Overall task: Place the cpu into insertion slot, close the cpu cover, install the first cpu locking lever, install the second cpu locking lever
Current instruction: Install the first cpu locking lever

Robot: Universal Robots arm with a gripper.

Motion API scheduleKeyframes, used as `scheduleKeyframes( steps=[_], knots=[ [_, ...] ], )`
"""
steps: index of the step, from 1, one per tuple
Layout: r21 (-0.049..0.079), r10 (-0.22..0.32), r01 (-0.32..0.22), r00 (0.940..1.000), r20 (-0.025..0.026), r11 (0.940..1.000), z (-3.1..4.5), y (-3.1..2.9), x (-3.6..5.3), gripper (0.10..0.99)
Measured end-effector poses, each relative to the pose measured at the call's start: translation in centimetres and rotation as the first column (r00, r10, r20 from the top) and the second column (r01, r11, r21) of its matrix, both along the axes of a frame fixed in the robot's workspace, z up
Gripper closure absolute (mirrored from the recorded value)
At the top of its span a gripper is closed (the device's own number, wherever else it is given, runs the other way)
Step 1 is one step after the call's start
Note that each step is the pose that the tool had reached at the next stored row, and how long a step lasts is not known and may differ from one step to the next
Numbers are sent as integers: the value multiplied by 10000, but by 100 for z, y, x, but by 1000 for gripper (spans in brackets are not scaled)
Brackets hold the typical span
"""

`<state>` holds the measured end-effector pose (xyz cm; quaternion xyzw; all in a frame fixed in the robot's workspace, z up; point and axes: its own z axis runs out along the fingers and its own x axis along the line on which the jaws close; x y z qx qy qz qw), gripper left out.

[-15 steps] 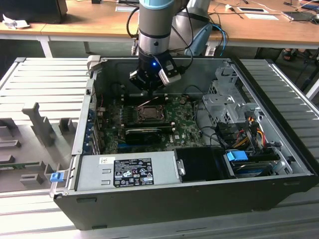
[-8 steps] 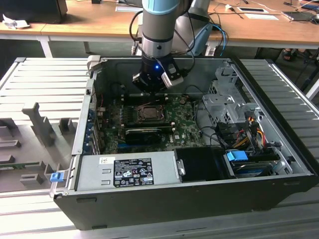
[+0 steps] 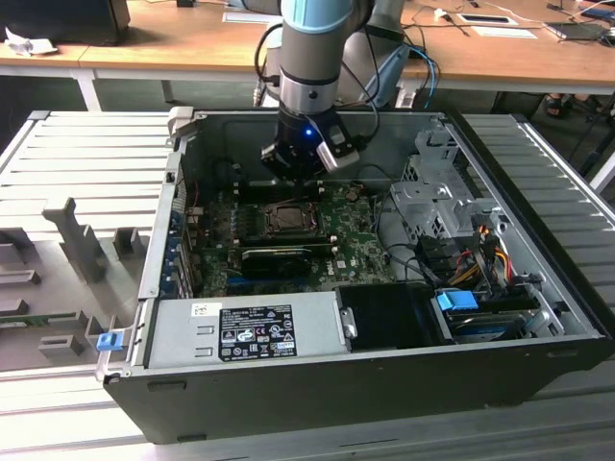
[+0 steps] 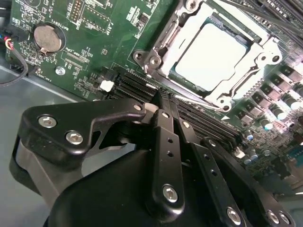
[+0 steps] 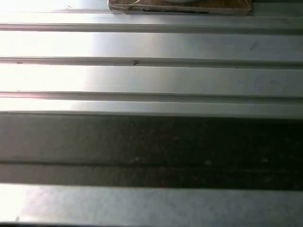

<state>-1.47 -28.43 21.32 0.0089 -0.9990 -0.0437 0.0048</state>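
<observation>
Wooden desk (image 3: pixel 173 43) behind; ribbed grey metal table (image 3: pixel 86 154) underneath.

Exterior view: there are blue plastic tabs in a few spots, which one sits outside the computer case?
The small blue clip by the case's front corner, toward the exterior view's left. The larger blue tab sits inside the case, on the drive bay.

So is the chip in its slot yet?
Yes, in. In the second wrist view the cpu lies flat inside the slot, with the silver cover framing it.

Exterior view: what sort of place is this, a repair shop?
Probably a lab or workshop bench: an open computer case on ribbed metal, a robot arm above its motherboard, wooden desks behind.
</observation>
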Motion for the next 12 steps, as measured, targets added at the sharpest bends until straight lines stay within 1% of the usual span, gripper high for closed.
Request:
scheduleKeyframes(
  steps=[5, 12],
  knots=[
    [13, -1, 1, 10000, 1, 10000, -44, -12, 1, 980],
    [12, -1, 1, 10000, 0, 10000, -64, -33, 9, 980]
  ],
)
